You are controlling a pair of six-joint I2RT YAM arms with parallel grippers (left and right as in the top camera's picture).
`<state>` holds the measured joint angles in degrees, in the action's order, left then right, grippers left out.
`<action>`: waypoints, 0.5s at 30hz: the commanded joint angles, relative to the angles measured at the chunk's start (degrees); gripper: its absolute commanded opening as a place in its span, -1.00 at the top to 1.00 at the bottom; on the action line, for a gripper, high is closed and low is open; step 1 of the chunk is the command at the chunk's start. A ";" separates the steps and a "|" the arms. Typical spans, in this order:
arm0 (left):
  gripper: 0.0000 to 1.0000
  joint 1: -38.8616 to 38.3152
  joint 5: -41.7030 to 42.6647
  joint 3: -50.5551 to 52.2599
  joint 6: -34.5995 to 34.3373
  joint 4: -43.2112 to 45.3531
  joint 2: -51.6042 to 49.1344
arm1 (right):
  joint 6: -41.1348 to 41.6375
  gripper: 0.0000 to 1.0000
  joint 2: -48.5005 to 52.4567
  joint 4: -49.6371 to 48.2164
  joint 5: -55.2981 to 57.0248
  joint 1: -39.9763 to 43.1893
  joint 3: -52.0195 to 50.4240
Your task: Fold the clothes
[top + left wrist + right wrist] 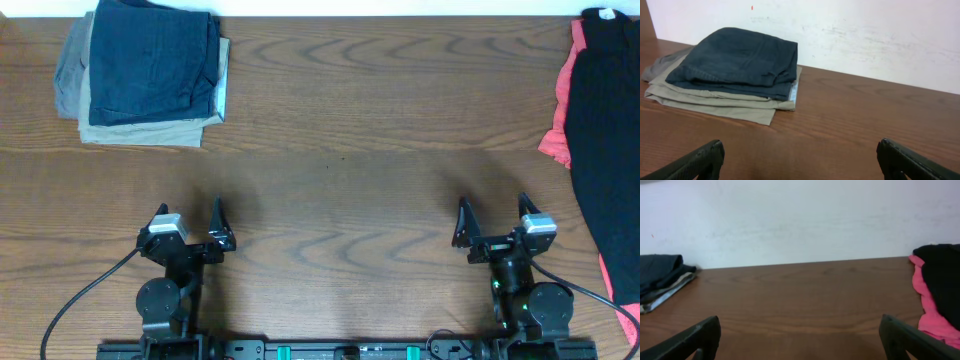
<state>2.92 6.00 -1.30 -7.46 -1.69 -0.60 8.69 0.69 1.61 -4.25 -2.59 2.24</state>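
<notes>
Though folded, far-left corner, navy shorts (pixel 150 60): likely soft, floppy; pinch an edge.
left gripper (pixel 189 212), right gripper (pixel 492 206): jaws spread, empty.

- Bare brown wooden table (pixel 340 150) runs wide across the middle, ahead of the spread left gripper (pixel 189 210) and right gripper (pixel 493 205)
- Folded dark navy blue shorts (pixel 150 60) atop khaki-beige trousers (pixel 140 133) fill the far left corner
- A black garment with coral-pink edge (pixel 605 130) lines the right edge, near the right gripper
</notes>
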 commanded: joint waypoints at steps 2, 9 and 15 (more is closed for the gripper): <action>-0.96 0.24 0.46 1.07 0.35 -1.84 0.37 | -0.61 -0.98 -0.42 -0.09 -0.57 1.16 -1.92; -0.96 0.24 0.46 1.07 0.37 -1.84 0.37 | -3.30 -0.99 -0.42 2.40 -0.46 3.58 -1.92; -0.96 0.24 0.46 1.07 0.35 -1.84 0.37 | -6.64 -0.99 -0.42 2.40 -0.26 3.91 -1.92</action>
<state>2.92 6.00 -1.30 -7.46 -1.72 -0.58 4.69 0.69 3.68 -4.45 0.95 0.40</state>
